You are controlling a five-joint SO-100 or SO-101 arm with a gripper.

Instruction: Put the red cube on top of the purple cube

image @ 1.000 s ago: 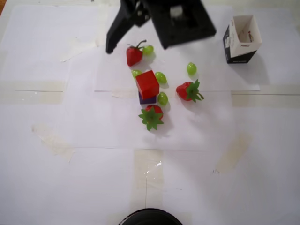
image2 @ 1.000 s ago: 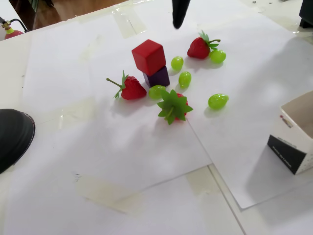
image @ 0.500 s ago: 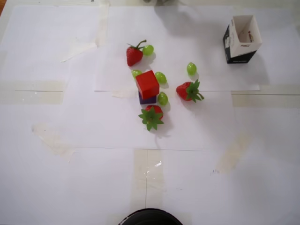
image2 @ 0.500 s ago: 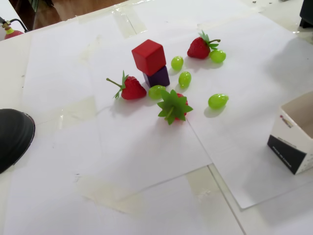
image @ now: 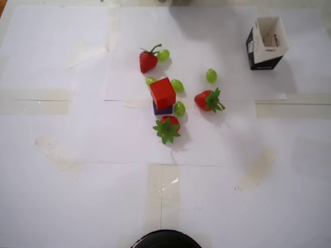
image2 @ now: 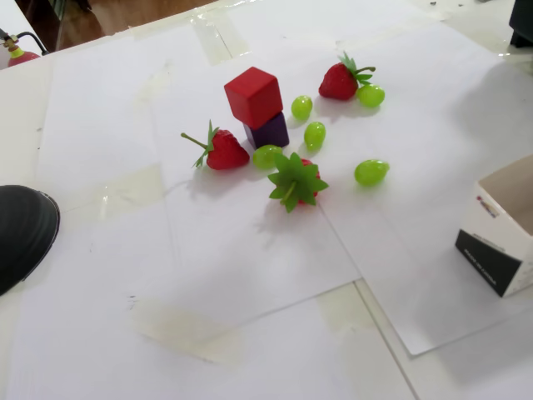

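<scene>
The red cube point(image: 163, 93) sits on top of the purple cube point(image: 163, 109) near the middle of the white paper-covered table. Only a thin strip of the purple cube shows under it in the overhead view. In the fixed view the red cube point(image2: 253, 97) rests on the purple cube point(image2: 271, 132), turned slightly and offset toward the left. A small part of the gripper or arm shows at the top edge of the overhead view.
Three strawberries point(image: 148, 61) point(image: 208, 99) point(image: 167, 128) and several green grapes point(image: 177, 85) ring the stack closely. An open black-and-white paper box point(image: 266, 44) stands at the back right. A dark round object point(image: 165, 240) sits at the front edge.
</scene>
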